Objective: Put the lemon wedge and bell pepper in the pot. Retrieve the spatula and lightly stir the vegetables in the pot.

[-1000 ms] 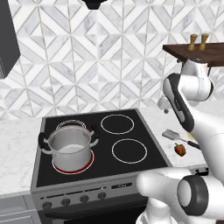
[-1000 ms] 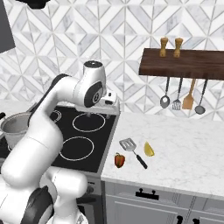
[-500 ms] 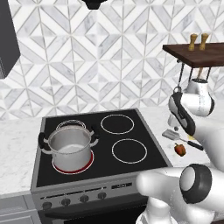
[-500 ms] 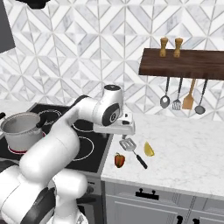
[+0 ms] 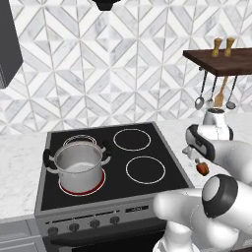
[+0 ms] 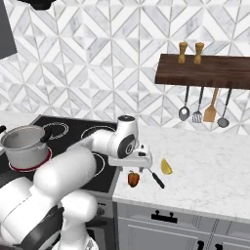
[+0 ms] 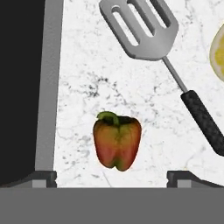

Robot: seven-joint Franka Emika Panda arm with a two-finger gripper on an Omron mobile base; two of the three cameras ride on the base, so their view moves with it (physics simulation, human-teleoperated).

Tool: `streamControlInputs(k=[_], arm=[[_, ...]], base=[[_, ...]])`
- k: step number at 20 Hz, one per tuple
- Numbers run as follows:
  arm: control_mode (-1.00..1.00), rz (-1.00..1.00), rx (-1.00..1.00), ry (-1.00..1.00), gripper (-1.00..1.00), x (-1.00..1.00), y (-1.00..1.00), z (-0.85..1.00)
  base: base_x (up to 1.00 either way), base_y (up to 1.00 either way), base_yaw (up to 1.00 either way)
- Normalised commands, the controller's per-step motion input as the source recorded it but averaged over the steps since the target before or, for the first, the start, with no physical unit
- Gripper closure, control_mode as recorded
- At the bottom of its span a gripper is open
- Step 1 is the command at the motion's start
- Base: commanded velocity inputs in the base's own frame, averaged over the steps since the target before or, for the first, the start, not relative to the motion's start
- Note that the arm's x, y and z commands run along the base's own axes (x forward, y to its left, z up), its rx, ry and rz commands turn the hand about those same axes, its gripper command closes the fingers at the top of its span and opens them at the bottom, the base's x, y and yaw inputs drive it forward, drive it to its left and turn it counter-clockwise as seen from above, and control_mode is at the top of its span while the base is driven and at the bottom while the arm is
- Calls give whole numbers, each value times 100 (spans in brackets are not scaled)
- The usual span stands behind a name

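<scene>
The bell pepper (image 7: 117,142), red-orange with a green stem, lies on the marble counter just right of the stove edge; it also appears as bell pepper (image 6: 133,178) and bell pepper (image 5: 202,169). My gripper (image 7: 113,177) hovers over it, open, with one fingertip on either side and nothing held. The spatula (image 7: 140,28) lies beyond the pepper, and its black handle (image 6: 157,179) angles to the right. The lemon wedge (image 6: 166,166) rests beside that handle. The steel pot (image 5: 78,165) stands on the glowing front-left burner, seen too as the pot (image 6: 22,146).
The black stove top (image 5: 142,170) borders the counter on the left. A wooden shelf (image 6: 205,71) holds two mills, with a ladle, a slotted turner, an orange turner and a spoon hanging under it. Open marble counter (image 6: 205,171) stretches to the right.
The arm has swung right from above the stove to the counter and come down over the bell pepper. The gripper has stayed open; pot, pepper, spatula and lemon have not moved.
</scene>
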Motion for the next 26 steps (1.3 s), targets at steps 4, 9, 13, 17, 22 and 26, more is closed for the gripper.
streamControlInputs(k=[4,9,13,17,22,26], arm=[[-100,0,0,0,-100,-1,-12,-44],[-100,0,0,0,-100,1,-9,-41],[-100,0,0,0,-100,1,-6,-26],[-100,0,0,0,-100,6,0,-19],[-100,0,0,0,100,13,0,-10],[-100,0,0,-7,100,2,0,2]], base=[[0,0,0],[0,0,0],[0,0,0],[0,0,0],[0,0,0],[0,0,0]])
